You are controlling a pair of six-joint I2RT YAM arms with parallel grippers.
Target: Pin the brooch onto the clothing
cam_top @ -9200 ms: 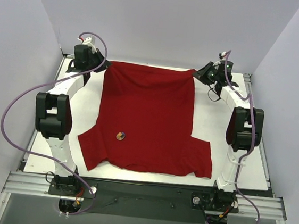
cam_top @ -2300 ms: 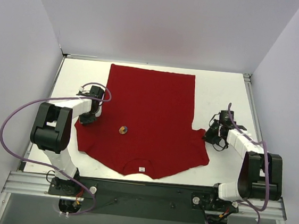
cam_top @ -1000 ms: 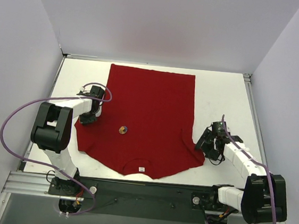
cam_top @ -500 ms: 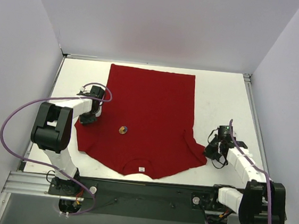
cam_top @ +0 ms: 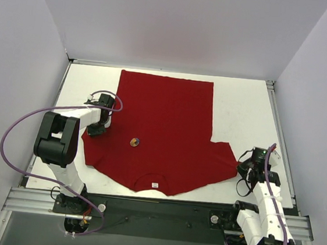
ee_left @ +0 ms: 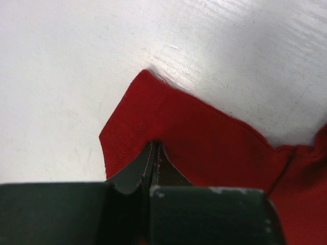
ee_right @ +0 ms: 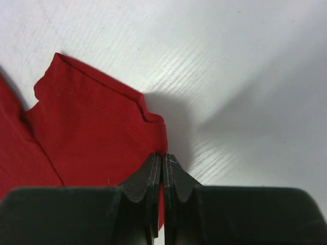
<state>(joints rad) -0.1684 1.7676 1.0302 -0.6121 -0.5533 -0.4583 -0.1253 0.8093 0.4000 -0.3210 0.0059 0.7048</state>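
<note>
Progress seemed well along on the laying-out part: the red T-shirt [cam_top: 164, 111] lay flat on the white surface [cam_top: 241, 107], its collar and small white label [cam_top: 155, 185] toward the arms' bases and its hem toward the far wall. The brooch [cam_top: 134, 141] sat on the chest cloth, left of the middle and a little beyond the collar, well apart from both arms. The left fingers [ee_left: 155, 153] were pressed together on the edge of the left-hand sleeve, pushing down on flat red cloth. The right fingers [ee_right: 162, 163] were likewise closed on the tip of the right-hand sleeve, which was drawn out to a point toward that arm. Whether the brooch's pin already passed through the cloth could not be told, as it was too small from above. Judging by this, the flattening was close to complete. Left to do was taking the fingers off the sleeves and, if the brooch only rested there, fastening it.
</note>
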